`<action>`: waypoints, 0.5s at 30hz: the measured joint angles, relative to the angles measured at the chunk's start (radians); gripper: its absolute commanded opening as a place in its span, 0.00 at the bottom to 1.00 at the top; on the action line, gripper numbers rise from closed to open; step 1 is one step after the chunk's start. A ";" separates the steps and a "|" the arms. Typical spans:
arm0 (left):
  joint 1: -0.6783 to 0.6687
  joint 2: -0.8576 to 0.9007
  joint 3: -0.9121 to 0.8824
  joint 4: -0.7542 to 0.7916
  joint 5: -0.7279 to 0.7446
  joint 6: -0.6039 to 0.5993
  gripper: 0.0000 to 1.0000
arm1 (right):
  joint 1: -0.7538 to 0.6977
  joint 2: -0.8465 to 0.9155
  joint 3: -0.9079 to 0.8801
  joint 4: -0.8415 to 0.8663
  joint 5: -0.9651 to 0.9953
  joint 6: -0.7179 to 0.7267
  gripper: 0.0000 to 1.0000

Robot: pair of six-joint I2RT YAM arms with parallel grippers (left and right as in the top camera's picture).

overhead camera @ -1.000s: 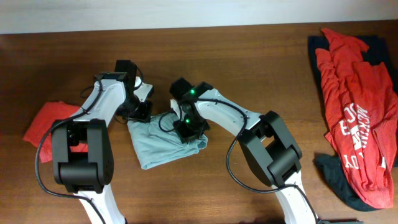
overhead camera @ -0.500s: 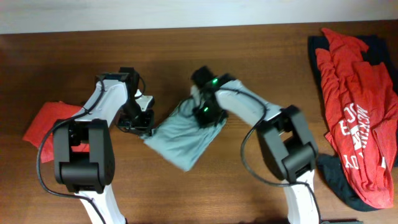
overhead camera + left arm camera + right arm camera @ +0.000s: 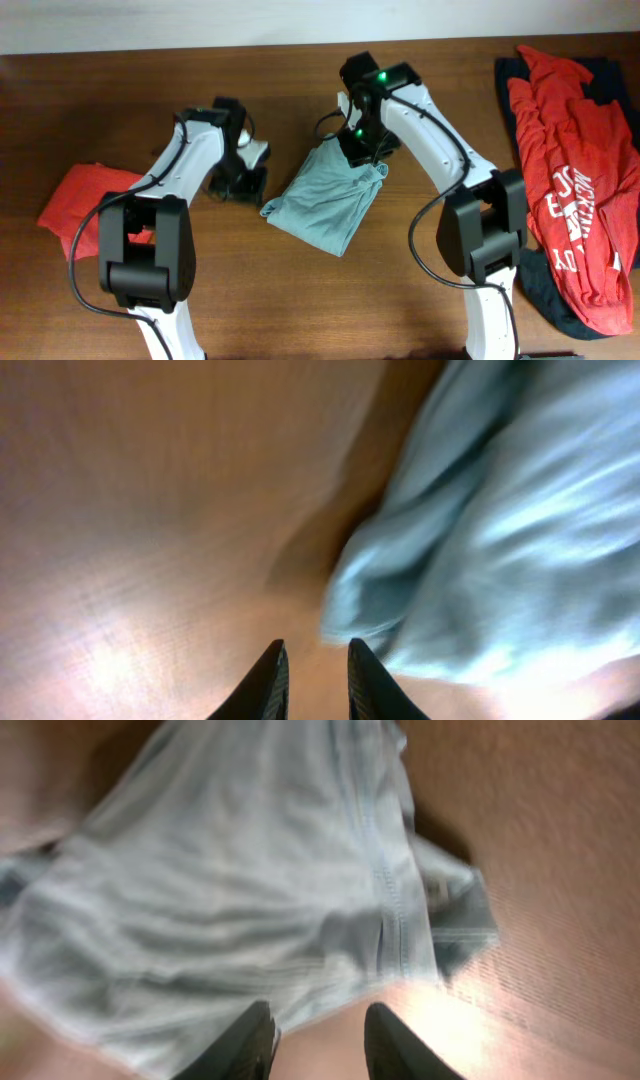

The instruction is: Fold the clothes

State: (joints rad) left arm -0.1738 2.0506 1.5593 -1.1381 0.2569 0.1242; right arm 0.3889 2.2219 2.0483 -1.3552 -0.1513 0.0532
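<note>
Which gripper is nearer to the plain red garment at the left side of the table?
Left. The left gripper stands right of the red garment, apart from it; the right gripper is farther right, at the far edge of the grey-blue T-shirt.

This looks like a robotics lab bench, not a home. A bare brown wooden table (image 3: 130, 90) fills the frame, with a plain pale wall (image 3: 200, 20) along the top edge. The white-and-black left arm (image 3: 180, 165) and right arm (image 3: 440, 140) reach in from the lower edge, and loose clothes (image 3: 570, 180) are heaped at far right.

Overhead downward; 2 close wrist views
</note>
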 measured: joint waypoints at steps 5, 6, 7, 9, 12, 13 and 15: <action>-0.007 0.000 0.077 0.023 0.105 0.069 0.21 | 0.000 -0.011 0.005 -0.061 -0.163 0.057 0.34; -0.007 0.000 0.077 0.018 0.126 0.083 0.20 | 0.000 -0.011 -0.005 -0.066 -0.213 0.064 0.34; -0.008 0.000 0.077 0.009 0.151 0.100 0.21 | 0.000 -0.011 -0.018 -0.074 -0.253 0.069 0.34; -0.008 0.000 0.077 -0.016 0.203 0.138 0.21 | 0.004 -0.011 -0.050 -0.093 -0.299 0.074 0.35; -0.008 0.000 0.075 -0.028 0.264 0.191 0.21 | 0.023 -0.011 -0.113 -0.108 -0.341 0.073 0.35; -0.008 0.000 0.072 -0.026 0.272 0.203 0.22 | 0.033 -0.011 -0.141 -0.103 -0.355 0.070 0.35; -0.010 0.000 0.061 -0.010 0.287 0.220 0.21 | 0.053 -0.011 -0.205 -0.055 -0.396 0.067 0.35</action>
State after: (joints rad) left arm -0.1833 2.0506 1.6199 -1.1477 0.5438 0.3439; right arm 0.4419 2.2112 1.8435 -1.4105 -0.5472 0.1200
